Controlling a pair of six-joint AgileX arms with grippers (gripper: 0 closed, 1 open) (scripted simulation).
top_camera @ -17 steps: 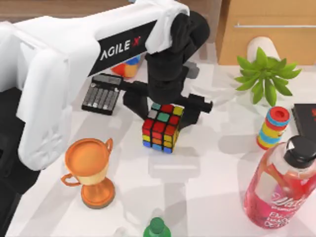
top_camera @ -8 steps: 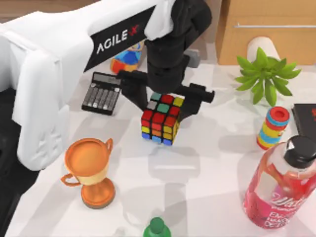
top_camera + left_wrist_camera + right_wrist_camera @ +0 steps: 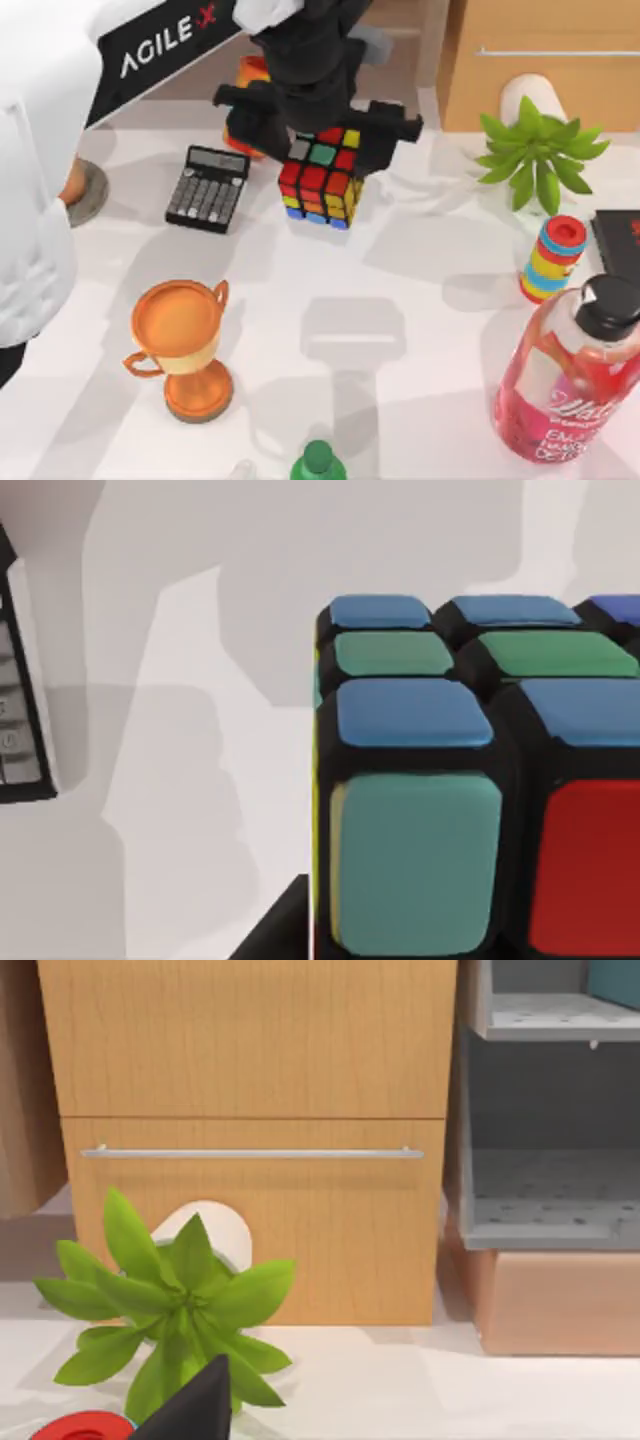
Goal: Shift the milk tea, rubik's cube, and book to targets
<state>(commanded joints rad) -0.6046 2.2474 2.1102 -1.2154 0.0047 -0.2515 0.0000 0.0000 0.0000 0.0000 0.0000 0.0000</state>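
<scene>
My left gripper (image 3: 320, 140) is shut on the rubik's cube (image 3: 320, 178), its black fingers on either side, at the back of the table just right of the calculator. The left wrist view shows the cube (image 3: 450, 780) close up, with blue, green, teal and red stickers. At the left edge lies the grey round disc (image 3: 92, 192). A tan sliver on it, likely the milk tea (image 3: 70, 183), is mostly hidden by my left arm. The black slab with red marks (image 3: 618, 232) lies at the right edge. A teal-blue corner, perhaps the book (image 3: 615, 980), sits on a shelf.
A black calculator (image 3: 207, 188), an orange trophy (image 3: 185, 345), a striped can (image 3: 250, 72), a green plant (image 3: 535, 150), a ring stack (image 3: 555, 258), a pink bottle (image 3: 570, 380) and a green bottle cap (image 3: 318, 460) stand about. A wooden cabinet (image 3: 540, 60) is at the back right. One dark fingertip (image 3: 195, 1405) of my right arm shows.
My left gripper has carried the cube toward the back of the table and slightly left. The arm has swung away, uncovering the grey disc at the left.
</scene>
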